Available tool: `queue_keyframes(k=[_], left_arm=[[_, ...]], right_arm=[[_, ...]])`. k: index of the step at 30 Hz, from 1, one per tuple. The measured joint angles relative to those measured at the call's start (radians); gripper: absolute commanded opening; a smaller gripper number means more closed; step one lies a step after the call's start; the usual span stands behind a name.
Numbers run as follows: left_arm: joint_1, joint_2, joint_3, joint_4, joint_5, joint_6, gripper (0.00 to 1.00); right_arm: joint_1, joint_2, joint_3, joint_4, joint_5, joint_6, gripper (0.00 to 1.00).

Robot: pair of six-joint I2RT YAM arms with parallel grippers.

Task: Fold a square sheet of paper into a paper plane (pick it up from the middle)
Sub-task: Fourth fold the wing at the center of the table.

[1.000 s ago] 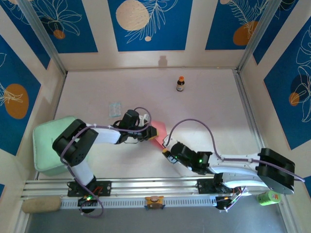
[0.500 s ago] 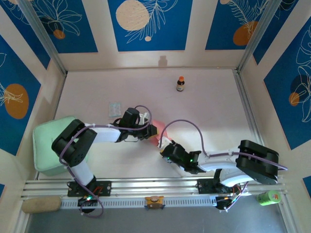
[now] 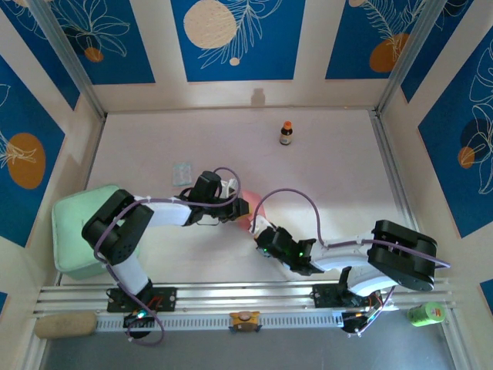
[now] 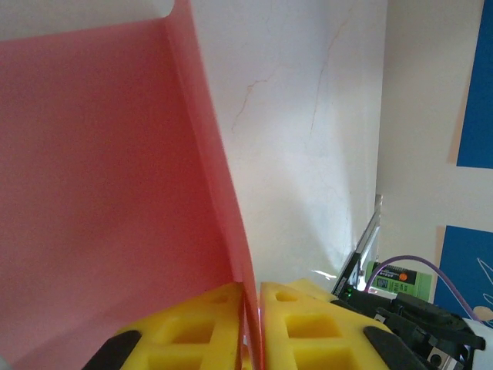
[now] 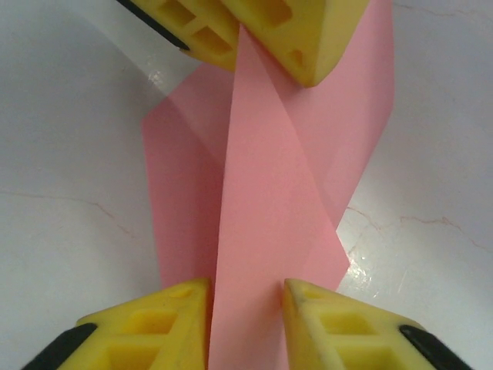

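where the left gripper (image 4: 250,293) meets it, the salmon-pink paper (image 4: 115,193) stands as an upright fold, jaws pressed together on its edge. the right gripper (image 5: 246,293) straddles the same ridge with fingers apart; whether they press it i cannot tell. the right wrist view shows diagonal folds. in the top view both wrists cover most of the paper, mid-table (image 3: 331,177). a mint-green box (image 3: 73,231) sits left, contents hidden. a bluish packet (image 3: 182,171) lies near, an orange-capped bottle (image 3: 286,133) well apart.

bottle (image 3: 286,133): orange cap, upright on worktop (image 3: 339,169)
packet (image 3: 182,171): left of bottle
green cushion (image 3: 73,231): beyond packet, leftward
green cup (image 3: 425,313): bottle's near right
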Motion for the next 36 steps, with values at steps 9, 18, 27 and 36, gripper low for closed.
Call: queue_keyframes(k=[9,18,27,36], left_arm=[[0.000,0.000,0.000,0.000,0.007,-0.003,0.13],[0.000,0.000,0.000,0.000,0.007,-0.003,0.12],[0.000,0.000,0.003,-0.011,0.007,-0.003,0.23],[0.000,0.000,0.014,-0.019,0.007,-0.002,0.13]], right_arm=[[-0.009,0.000,0.000,0.000,-0.003,0.023,0.26],[-0.011,0.000,0.000,-0.001,-0.002,0.026,0.21],[-0.011,0.000,0.000,0.000,-0.002,0.038,0.11],[-0.012,0.000,0.000,0.005,-0.006,0.044,0.09]])
